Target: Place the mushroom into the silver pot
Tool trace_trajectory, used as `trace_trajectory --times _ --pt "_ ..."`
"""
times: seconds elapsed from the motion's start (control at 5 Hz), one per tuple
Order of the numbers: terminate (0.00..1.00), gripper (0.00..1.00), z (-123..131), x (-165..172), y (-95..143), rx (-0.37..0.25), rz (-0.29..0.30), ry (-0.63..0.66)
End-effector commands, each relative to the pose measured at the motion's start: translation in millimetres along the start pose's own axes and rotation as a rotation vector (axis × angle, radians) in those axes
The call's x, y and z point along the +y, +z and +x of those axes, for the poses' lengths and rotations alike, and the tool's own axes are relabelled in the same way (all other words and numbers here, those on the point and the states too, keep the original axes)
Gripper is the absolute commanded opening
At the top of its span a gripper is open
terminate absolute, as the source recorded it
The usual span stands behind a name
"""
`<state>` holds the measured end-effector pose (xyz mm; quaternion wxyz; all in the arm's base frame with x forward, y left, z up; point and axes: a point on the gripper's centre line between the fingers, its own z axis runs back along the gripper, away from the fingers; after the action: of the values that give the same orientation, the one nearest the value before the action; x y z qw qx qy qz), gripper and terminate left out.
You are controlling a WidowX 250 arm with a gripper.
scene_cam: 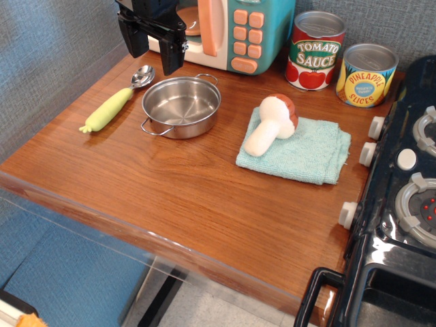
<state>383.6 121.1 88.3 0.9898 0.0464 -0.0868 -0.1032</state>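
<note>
End effector point(158, 46) open and empty at the back-left of the counter point(170, 197); mushroom point(272, 122) not in the pot point(181, 106).

End effector hangs above the spoon point(114, 102) bowl and the pot's far-left rim, two black fingers point(172, 53) spread apart, nothing between them. Pot sits just below and right of it, upright, nothing inside, wire handles at front-left and back-right. Spoon lies just left of the pot, yellow-green handle pointing front-left. Mushroom lies on its side on the teal cloth point(306, 153), well right of the pot, cap toward the back, white stem toward the front-left. Behind: toy microwave point(235, 30), tomato sauce can point(315, 51), pineapple can point(366, 75). Toy stove point(402, 204) on the right edge.
</note>
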Motion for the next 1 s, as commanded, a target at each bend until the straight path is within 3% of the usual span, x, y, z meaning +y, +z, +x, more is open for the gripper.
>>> trace_trajectory --times 0.0,0.2,0.6,0.8 --pt "0.0 1.0 0.0 0.0 0.0 0.0 0.0 0.0" --pt "0.0 1.0 13.8 -21.8 6.3 -0.017 -0.028 -0.036" --pt "0.0 1.0 47.1 -115.1 37.5 -0.12 -0.099 -0.223" --pt "0.0 1.0 50.9 -153.4 42.0 -0.124 -0.134 -0.262"
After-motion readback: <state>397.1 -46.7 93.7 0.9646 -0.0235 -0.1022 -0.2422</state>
